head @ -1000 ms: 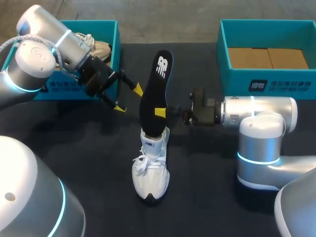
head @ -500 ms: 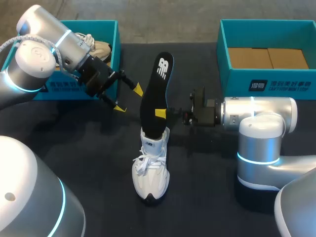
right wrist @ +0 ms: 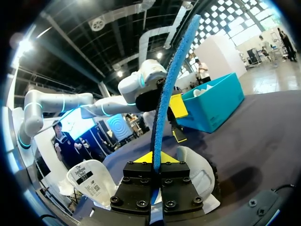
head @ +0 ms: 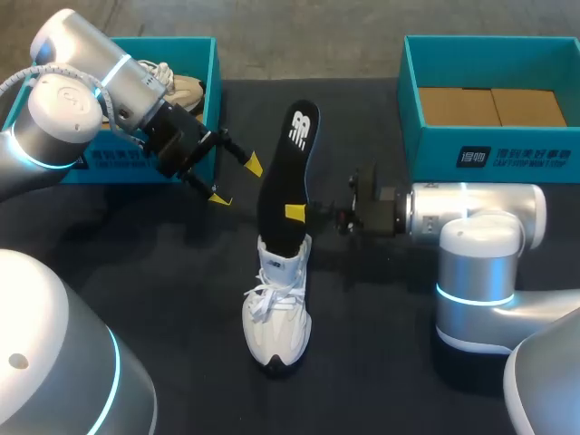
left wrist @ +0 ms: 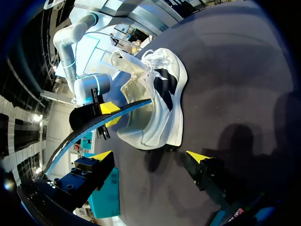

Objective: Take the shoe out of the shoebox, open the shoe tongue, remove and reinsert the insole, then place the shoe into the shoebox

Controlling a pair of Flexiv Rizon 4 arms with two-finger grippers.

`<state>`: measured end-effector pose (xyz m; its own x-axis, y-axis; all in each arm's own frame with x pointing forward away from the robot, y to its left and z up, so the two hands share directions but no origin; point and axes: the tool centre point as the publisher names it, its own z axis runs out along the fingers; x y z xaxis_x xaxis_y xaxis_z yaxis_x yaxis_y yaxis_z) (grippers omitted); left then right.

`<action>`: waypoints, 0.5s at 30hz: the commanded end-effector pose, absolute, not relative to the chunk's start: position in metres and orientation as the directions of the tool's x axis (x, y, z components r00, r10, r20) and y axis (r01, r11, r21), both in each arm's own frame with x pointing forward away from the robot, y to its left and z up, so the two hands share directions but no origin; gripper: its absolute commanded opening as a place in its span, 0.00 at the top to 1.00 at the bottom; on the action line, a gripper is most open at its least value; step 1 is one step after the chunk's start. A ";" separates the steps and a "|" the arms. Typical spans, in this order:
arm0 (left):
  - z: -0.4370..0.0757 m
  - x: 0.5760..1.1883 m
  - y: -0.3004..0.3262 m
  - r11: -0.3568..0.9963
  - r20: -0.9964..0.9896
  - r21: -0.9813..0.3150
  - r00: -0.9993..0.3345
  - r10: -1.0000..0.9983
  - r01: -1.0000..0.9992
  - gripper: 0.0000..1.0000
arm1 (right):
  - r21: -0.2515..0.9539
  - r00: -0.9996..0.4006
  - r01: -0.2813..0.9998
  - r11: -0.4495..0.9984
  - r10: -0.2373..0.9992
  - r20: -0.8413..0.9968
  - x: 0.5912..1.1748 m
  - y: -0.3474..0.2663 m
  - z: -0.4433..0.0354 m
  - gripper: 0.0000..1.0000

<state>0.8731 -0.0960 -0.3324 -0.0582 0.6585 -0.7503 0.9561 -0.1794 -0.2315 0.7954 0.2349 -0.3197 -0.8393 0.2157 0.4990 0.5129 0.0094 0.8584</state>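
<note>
A white sneaker (head: 276, 313) stands on the black table, toe toward the near edge. A black insole (head: 288, 177) rises out of its opening, its lower end inside the shoe. My right gripper (head: 295, 212) is shut on the insole's edge about midway up. In the right wrist view the insole (right wrist: 169, 89) runs up from between the yellow tips of my right gripper (right wrist: 154, 157), with the sneaker (right wrist: 197, 172) below. My left gripper (head: 234, 180) hangs open to the insole's left, touching nothing. In its own view the sneaker (left wrist: 155, 103) lies ahead of the spread left gripper (left wrist: 150, 157).
A teal shoebox (head: 210, 100) at the back left holds another shoe (head: 177, 89); my left arm crosses in front of it. A second teal shoebox (head: 489, 136) at the back right has a cardboard floor. My right arm lies low across the table's right half.
My right gripper has shifted slightly toward the near edge with the insole, whose top has dropped a little. The left arm and the sneaker have not moved.
</note>
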 end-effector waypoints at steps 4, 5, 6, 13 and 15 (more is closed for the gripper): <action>-0.332 0.873 -0.096 -0.179 -0.749 -0.231 -0.057 0.660 0.956 0.00 | 0.853 -0.837 0.522 0.016 0.201 0.509 0.800 0.244 -0.328 1.00; -0.332 0.873 -0.096 -0.179 -0.749 -0.231 -0.057 0.660 0.956 0.00 | 0.852 -0.836 0.524 0.016 0.200 0.510 0.800 0.245 -0.329 1.00; -0.332 0.873 -0.096 -0.179 -0.749 -0.231 -0.057 0.660 0.956 0.00 | 0.851 -0.836 0.525 0.016 0.200 0.512 0.800 0.244 -0.330 1.00; -0.332 0.873 -0.096 -0.179 -0.749 -0.231 -0.057 0.660 0.956 0.00 | 0.847 -0.830 0.531 0.008 0.207 0.518 0.796 0.240 -0.333 1.00; -0.332 0.873 -0.096 -0.179 -0.749 -0.231 -0.057 0.660 0.956 0.00 | 0.847 -0.829 0.532 0.008 0.209 0.519 0.795 0.240 -0.333 1.00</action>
